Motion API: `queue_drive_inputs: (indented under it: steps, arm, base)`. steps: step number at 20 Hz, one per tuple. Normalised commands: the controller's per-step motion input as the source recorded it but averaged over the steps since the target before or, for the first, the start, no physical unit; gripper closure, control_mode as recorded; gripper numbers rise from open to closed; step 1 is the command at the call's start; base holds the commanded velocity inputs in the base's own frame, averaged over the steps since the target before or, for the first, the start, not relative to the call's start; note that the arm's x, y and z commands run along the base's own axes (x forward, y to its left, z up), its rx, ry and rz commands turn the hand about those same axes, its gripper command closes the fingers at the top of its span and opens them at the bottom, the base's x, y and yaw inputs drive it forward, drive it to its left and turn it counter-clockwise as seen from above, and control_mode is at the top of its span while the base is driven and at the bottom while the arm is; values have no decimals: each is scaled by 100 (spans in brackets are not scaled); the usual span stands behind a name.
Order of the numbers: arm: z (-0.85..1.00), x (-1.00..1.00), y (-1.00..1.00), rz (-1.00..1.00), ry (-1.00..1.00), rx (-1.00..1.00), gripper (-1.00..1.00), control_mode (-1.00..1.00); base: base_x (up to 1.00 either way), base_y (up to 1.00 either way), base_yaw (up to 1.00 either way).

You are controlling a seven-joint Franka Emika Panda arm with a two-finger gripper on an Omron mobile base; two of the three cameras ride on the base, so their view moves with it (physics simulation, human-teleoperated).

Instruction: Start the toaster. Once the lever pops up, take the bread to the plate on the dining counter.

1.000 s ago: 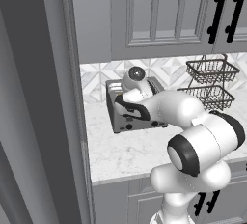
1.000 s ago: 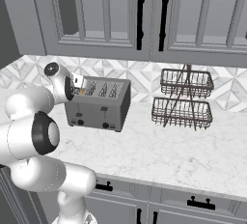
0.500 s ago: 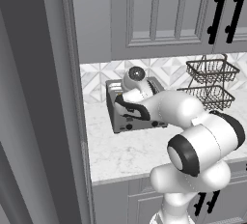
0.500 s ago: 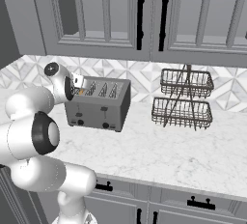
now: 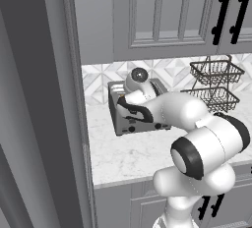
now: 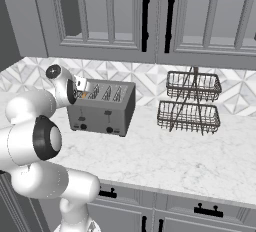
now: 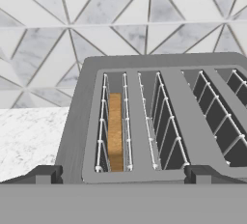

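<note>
Currently our gripper (image 7: 120, 179) hangs wide and empty above the toaster (image 7: 159, 121), bread (image 7: 115, 131) seated in its slot; next, we judge, depress a lever.

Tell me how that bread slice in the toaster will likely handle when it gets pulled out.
The bread stands on edge, deep between the slot's wire guides, so it probably lifts straight up. It looks thin and tan, so likely light, fairly stiff and crumbly. The toaster looks boxy and squat, unlikely to tip.

Grey four-slot toaster (image 6: 103, 108) stands on the tabletop; tan bread (image 7: 115, 131) sits upright, seemingly deep, in its leftmost slot.
</note>
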Motion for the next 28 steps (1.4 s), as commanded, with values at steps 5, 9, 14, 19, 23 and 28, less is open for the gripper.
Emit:
queue_drive_inputs:
  steps: [5, 9, 14, 19, 23, 28]
  arm:
    - [0, 0, 0, 0, 0, 0, -100, -100]
    - [0, 0, 0, 0, 0, 0, -100, -100]
    - [0, 0, 0, 0, 0, 0, -100, -100]
    - [0, 0, 0, 0, 0, 0, -100, -100]
    - [0, 0, 0, 0, 0, 0, -100, -100]
    - [0, 0, 0, 0, 0, 0, -100, -100]
  base:
    - [0, 0, 0]
    - [0, 0, 0]
    - [0, 0, 0]
    - [0, 0, 0]
    - [0, 0, 0]
    - [0, 0, 0]
